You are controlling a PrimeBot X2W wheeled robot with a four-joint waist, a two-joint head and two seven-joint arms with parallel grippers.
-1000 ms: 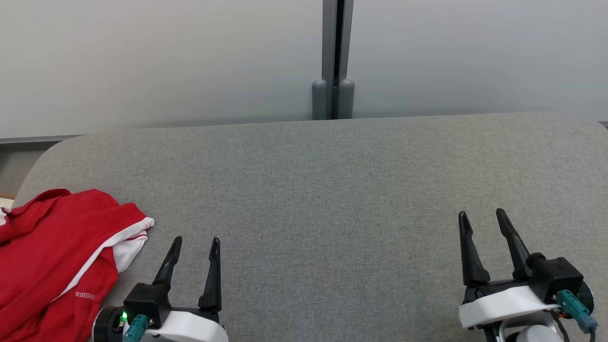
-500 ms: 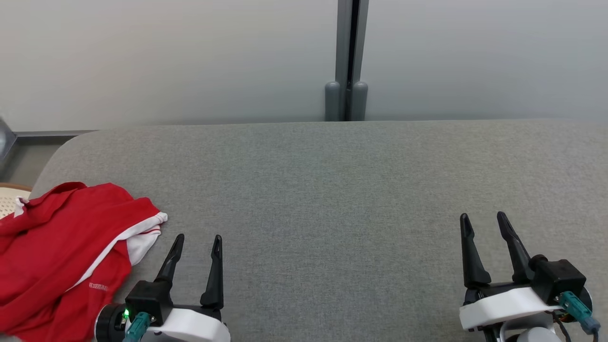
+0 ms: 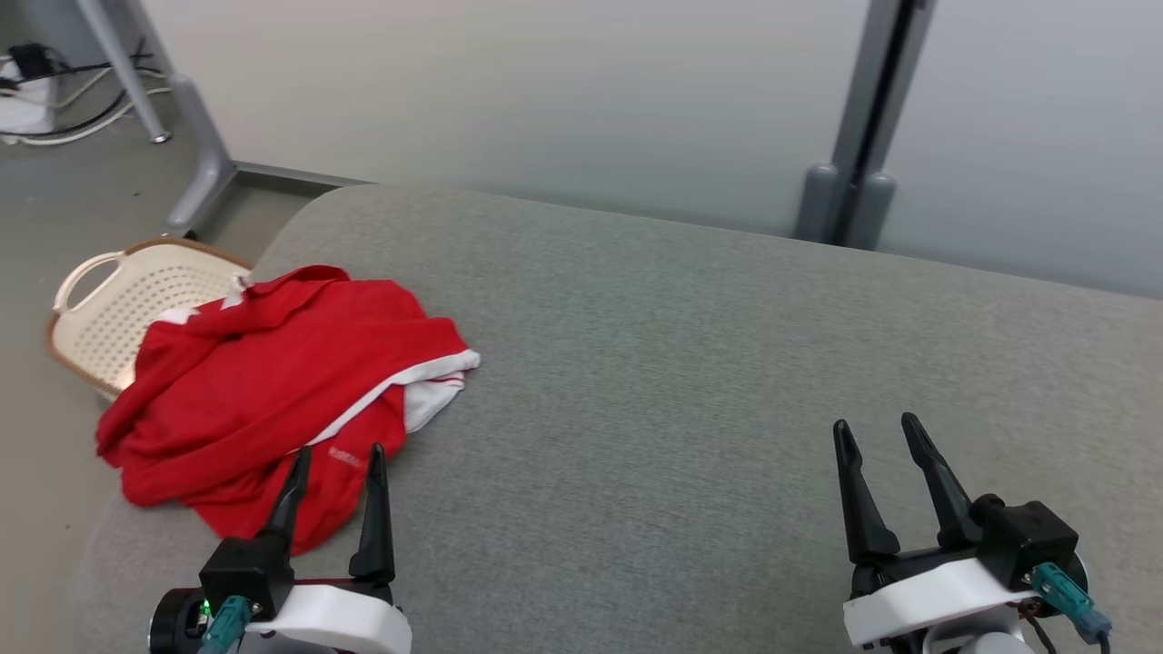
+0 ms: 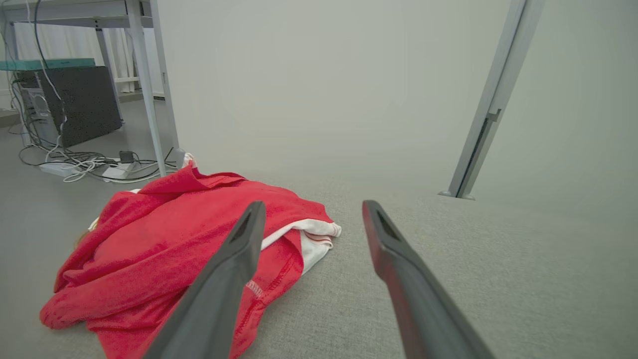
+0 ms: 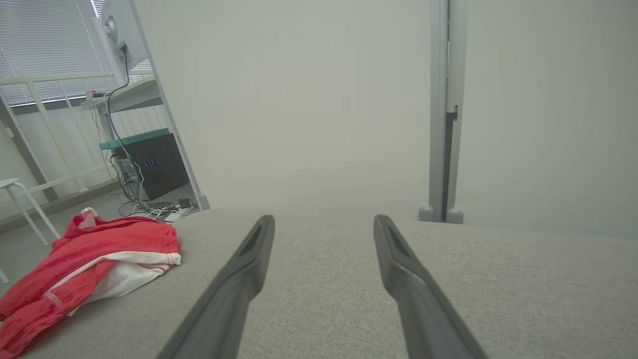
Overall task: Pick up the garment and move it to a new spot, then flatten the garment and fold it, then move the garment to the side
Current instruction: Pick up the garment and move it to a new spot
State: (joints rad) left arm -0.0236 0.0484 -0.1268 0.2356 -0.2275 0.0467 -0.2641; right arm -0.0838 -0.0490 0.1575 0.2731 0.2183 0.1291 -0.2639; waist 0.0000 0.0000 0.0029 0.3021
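Black and long, parted wide: that's your left gripper at the near edge, jaws released and holding nothing, tips poised just over the near hem of the crumpled red garment with white trim. Your right gripper sits well apart on the other side, equally spread and equally empty, over the bare grey fabric-covered table. The garment lies heaped at the table's left end, right by the rounded corner. Beyond it, a cream plastic laundry basket stands on the floor (partly hidden behind the cloth). So the pick-up is the step in hand, I'd judge. To do it well, bring the left gripper down onto a thick ridge of red cloth, not the thin white edge, pinch several layers, and lift straight up before carrying toward open table, so nothing drags off that corner. Farthest back stands the grey upright post.
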